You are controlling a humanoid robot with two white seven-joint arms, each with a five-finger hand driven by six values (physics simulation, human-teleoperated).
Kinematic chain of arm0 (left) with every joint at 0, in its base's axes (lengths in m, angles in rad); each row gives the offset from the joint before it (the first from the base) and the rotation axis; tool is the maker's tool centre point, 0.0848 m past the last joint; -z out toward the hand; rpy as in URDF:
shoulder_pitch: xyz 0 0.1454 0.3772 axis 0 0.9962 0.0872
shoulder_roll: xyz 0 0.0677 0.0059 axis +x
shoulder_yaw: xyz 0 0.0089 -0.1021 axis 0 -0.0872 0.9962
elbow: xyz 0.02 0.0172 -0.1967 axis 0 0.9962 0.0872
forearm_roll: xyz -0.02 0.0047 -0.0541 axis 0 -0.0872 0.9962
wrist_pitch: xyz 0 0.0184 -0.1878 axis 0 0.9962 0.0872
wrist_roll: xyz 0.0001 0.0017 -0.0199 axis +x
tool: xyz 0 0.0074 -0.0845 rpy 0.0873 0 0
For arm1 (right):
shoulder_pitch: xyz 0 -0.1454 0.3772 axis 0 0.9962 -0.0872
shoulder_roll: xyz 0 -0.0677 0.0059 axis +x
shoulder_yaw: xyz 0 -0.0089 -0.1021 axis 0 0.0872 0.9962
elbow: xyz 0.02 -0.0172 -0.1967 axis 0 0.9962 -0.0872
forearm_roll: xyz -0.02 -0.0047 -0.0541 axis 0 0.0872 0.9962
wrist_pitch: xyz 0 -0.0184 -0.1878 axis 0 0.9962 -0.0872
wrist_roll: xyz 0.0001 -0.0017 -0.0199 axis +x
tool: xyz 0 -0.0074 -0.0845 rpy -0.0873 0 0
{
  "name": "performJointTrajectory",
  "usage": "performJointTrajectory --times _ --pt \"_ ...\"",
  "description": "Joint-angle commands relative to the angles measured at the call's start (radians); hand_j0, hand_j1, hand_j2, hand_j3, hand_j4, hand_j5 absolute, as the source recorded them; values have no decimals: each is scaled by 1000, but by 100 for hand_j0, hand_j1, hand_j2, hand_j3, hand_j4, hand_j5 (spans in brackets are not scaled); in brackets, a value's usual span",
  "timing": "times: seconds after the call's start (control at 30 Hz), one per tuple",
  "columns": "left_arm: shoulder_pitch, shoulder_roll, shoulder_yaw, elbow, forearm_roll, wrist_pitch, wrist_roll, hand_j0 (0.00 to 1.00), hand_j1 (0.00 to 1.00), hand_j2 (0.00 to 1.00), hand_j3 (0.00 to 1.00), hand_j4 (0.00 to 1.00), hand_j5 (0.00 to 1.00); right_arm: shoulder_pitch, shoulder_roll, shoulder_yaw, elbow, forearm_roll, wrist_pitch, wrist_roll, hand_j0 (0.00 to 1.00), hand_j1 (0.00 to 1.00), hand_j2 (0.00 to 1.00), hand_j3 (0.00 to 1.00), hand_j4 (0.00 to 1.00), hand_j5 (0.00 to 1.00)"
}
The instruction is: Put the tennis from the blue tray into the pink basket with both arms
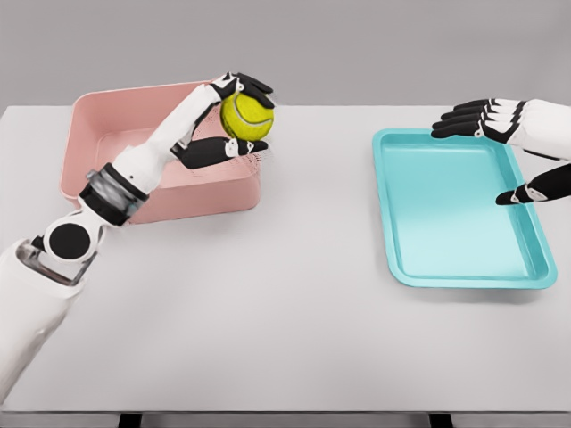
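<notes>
A yellow tennis ball (246, 117) hangs above the right rim of the pink basket (98, 120), which stands at the back left of the table. My left hand (234, 114) is shut on the ball, black fingers over its top and thumb beneath it. The blue tray (464, 267) lies on the right with nothing in it. Over the tray's far right corner my right hand (500, 152) is open, fingers stretched leftward and thumb pointing down toward the tray's right rim.
The white table (294, 312) stretches between basket and tray, with its front edge near the bottom of the picture. My left forearm crosses over the basket's front wall.
</notes>
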Motion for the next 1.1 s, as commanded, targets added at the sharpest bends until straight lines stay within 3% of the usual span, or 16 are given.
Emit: performJointTrajectory --times 0.0,0.43,0.7,0.77,0.83,0.87,0.9,1.07 --pt "0 2 41 20 -1 36 1 46 46 46 46 46 46 0 -5 1 0 -7 3 -1 100 100 100 100 100 100" --pt "-61 64 48 126 -15 405 4 47 47 47 47 47 47 0 -26 -1 0 -7 3 -1 100 100 100 100 100 100" --pt "-83 96 74 171 -18 464 4 48 48 48 48 48 48 12 -55 -15 0 -21 3 -1 100 100 100 100 100 100" --pt "-81 97 74 171 -19 466 2 57 57 57 57 57 57 14 -60 -15 0 -24 3 -1 100 100 100 100 100 100" --pt "-78 97 73 169 -18 466 2 74 74 74 74 74 74 9 -72 -16 0 -24 3 -1 100 100 100 100 100 100" --pt "-80 97 73 169 -18 465 2 90 90 90 90 90 90 11 -72 -18 0 -24 3 -1 100 100 100 100 100 100" --pt "-80 97 73 168 -16 463 2 96 96 96 96 96 96 15 -69 -13 0 -24 3 -1 100 100 100 100 100 100" --pt "-80 97 73 154 -15 457 2 100 100 100 100 100 100 23 -106 -15 0 -24 3 -1 100 100 100 100 100 100"
